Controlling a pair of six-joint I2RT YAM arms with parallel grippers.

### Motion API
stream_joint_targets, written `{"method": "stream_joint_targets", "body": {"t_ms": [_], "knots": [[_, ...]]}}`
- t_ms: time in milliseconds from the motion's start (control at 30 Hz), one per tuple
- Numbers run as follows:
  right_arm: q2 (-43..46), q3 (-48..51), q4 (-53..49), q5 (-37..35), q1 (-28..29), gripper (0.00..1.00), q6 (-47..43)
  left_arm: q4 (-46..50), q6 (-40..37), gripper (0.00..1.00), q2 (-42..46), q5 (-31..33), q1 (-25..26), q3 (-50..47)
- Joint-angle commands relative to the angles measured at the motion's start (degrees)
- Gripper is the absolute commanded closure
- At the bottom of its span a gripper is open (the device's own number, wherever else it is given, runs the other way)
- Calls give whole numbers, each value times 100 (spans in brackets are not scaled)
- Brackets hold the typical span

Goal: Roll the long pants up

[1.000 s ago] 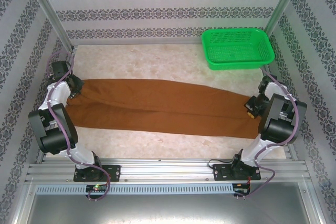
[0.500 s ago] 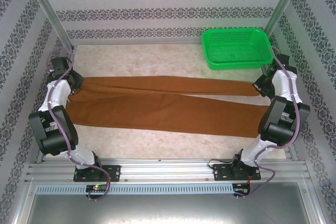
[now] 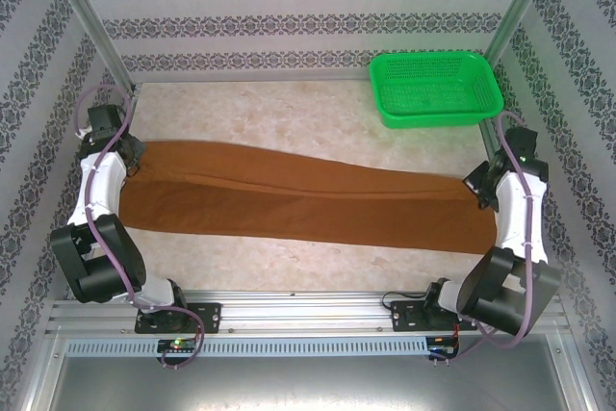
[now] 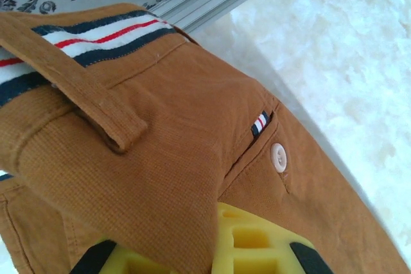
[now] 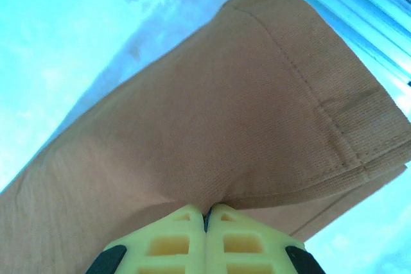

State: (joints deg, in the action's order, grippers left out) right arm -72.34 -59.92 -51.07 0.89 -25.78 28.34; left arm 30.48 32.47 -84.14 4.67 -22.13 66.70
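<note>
Item: pants (image 3: 298, 204), stretched lengthwise across the desk (image 3: 289, 113). We recorded the left end effector (image 4: 205, 248) clamped on the waistband (image 4: 83, 33) and the right end effector (image 5: 207, 213) clamped at the hem (image 5: 359, 152). Risk, in our judgement: the thin pinches slipping under tension and skewing the roll.

The long pants (image 3: 298, 201) are matt rust-brown cloth with a fine ribbed weave and stitched seams. The waistband trim (image 4: 77, 36) is striped woven tape, and the button (image 4: 279, 156) looks like pale, slightly glossy plastic. The right gripper (image 5: 206, 215) has matt yellow plastic fingers. The basket (image 3: 438, 115) is perforated green plastic, the table (image 3: 289, 113) is smooth and marble-patterned, and the front rail (image 3: 308, 310) is brushed metal.
</note>
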Motion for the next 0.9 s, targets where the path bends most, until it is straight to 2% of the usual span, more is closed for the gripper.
{"method": "stream_joint_targets", "body": {"t_ms": [0,233,267,300,333,367,400,533,600,633,700,767,800,867], "knots": [[196,303,-89,-126,-85,100,-14,6,-135,100,164,605,-66,-261],[348,921,-4,-161,-120,100,-67,-94,69,100,683,960,-72,-914],[343,932,-24,-111,-123,89,-92,-64,132,86,742,1055,-70,-951],[351,931,-26,-46,-125,73,-109,-27,178,77,782,1104,-72,-958],[364,871,-47,-34,-129,62,-110,44,254,80,809,1158,-72,-925],[394,809,-64,-30,-158,60,-68,103,350,82,855,1226,-69,-897],[457,754,-32,32,-179,46,3,101,380,82,918,1242,-72,-876],[541,539,118,305,-187,44,131,248,511,78,1164,1472,-71,-697],[390,456,141,436,-172,44,171,358,581,69,1254,1615,-68,-627],[288,439,175,489,-139,44,187,430,590,69,1304,1662,-70,-581],[131,456,277,502,-33,44,227,499,498,68,1398,1735,-72,-529],[-7,487,399,527,78,44,301,579,493,61,1488,1914,-81,-504],[-70,517,489,548,192,44,328,613,480,61,1544,1936,-78,-481],[-240,536,585,462,444,44,335,562,453,61,1617,1737,-77,-485]]}}
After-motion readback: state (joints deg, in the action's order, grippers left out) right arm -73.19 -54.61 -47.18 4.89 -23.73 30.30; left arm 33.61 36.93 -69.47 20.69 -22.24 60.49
